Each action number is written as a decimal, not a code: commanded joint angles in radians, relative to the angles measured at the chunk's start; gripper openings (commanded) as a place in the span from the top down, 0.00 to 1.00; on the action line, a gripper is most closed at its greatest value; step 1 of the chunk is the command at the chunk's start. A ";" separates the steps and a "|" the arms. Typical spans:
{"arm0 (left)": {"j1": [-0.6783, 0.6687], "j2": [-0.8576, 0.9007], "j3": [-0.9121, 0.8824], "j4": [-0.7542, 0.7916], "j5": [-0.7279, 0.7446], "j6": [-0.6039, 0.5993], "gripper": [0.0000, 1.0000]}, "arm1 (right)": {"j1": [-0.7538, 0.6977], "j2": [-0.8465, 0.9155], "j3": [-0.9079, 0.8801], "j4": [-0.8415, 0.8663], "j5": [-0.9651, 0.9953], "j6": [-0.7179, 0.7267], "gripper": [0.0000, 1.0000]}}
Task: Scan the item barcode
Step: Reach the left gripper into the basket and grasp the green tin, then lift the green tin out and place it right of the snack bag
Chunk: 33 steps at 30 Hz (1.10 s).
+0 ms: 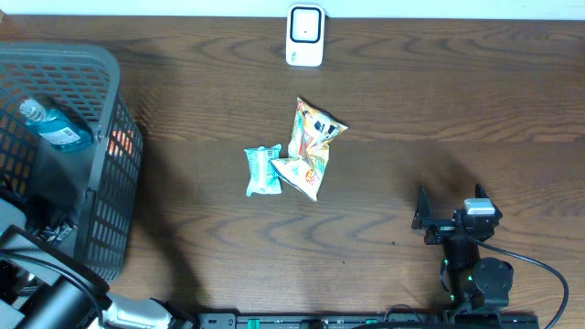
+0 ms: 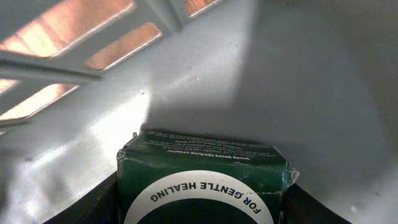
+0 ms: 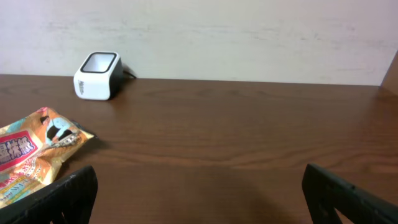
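At the far left stands the grey plastic mesh basket [image 1: 117, 137], with a blue liquid bottle [image 1: 57, 128] lying in its far corner. The left arm reaches down into this basket. In the left wrist view the left claw [image 2: 202, 208] sits low over the basket floor, straddling a dark green cardboard box [image 2: 205, 165] with white lettering. One dark finger [image 2: 87, 208] shows on one side of the box and its partner on the other, both hard against the sides. The claw stands about half wide, and I cannot tell whether it is truly gripping the box. I take this box to be the item in hand. It lies straight ahead of the left claw, its width across the gap, so a lift straight up and out of the basket looks to be what the move needs.

Further right, mid-surface, a small teal packet [image 1: 262, 170] touches an orange-yellow snack bag [image 1: 311, 146] on the dark brown wooden surface [image 1: 411, 100]. Beyond them, at the far edge, sits the white barcode scanner [image 1: 304, 35], well apart from the basket and to its right. Any barcode on the box is not visible.

At the right, the right claw [image 3: 198, 186] is wide and holds nothing, nearer the scanner but far from the box.
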 commanded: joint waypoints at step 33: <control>-0.388 -0.780 0.023 0.282 0.462 -0.423 0.42 | 0.009 -0.003 -0.002 -0.003 -0.008 -0.011 0.01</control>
